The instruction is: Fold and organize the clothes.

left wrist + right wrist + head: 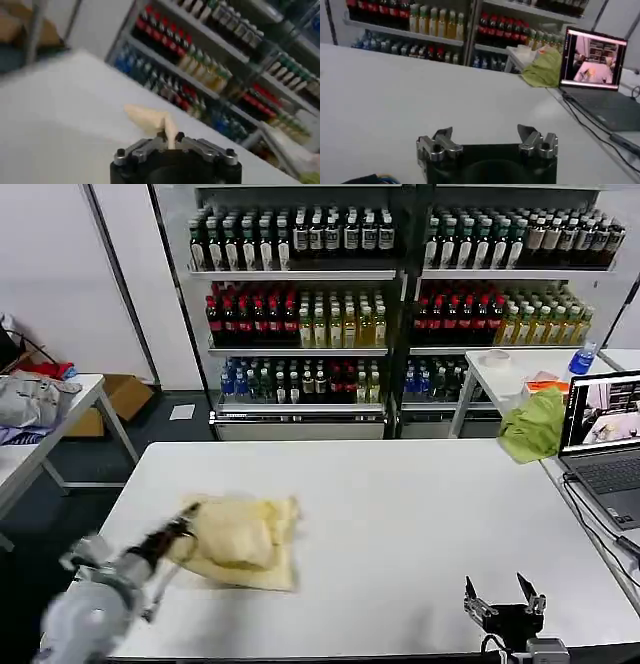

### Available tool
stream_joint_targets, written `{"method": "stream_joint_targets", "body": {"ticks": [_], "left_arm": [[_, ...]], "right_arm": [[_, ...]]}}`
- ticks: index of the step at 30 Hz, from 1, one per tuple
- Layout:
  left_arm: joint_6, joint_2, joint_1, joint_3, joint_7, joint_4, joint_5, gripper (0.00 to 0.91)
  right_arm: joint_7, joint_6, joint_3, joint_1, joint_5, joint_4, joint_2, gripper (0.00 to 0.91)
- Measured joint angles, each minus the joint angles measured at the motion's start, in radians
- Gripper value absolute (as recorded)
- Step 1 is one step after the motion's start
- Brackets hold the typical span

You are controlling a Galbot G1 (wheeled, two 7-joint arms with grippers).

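Cream-yellow T-shirt, bunched on the white table

The T-shirt [243,541] lies crumpled in a loose heap toward the table's left front, its lower layer spread flat with a puffed fold on top; 1 edge is pinched and lifted by the left gripper [186,529].

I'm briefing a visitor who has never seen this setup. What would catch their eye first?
The crumpled cream-yellow T-shirt on the white table, left of centre, with the left claw pinching its left edge. Then the right claw, open and idle at the table's near right edge. Behind, shelves of bottles fill the back wall.
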Motion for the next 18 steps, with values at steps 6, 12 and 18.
{"method": "stream_joint_targets", "body": {"ticks": [6, 12, 18], "left_arm": [[0.056, 0.176, 0.037, -0.17, 0.042, -0.045, 0.033, 0.03], [0.082, 0.268, 0.055, -0.173, 0.067, -0.124, 0.153, 0.04], [0.086, 0.257, 0.023, 0.024, 0.104, -0.135, 0.427, 0.03]], "right_arm": [[0.001, 0.0, -0.002, 0.033, 0.017, -0.012, -0.011, 0.907], [0.001, 0.003, -0.001, 0.042, 0.018, -0.013, -0.009, 0.907], [0.001, 0.008, 0.004, 0.044, 0.01, -0.026, -0.001, 0.907]]}}
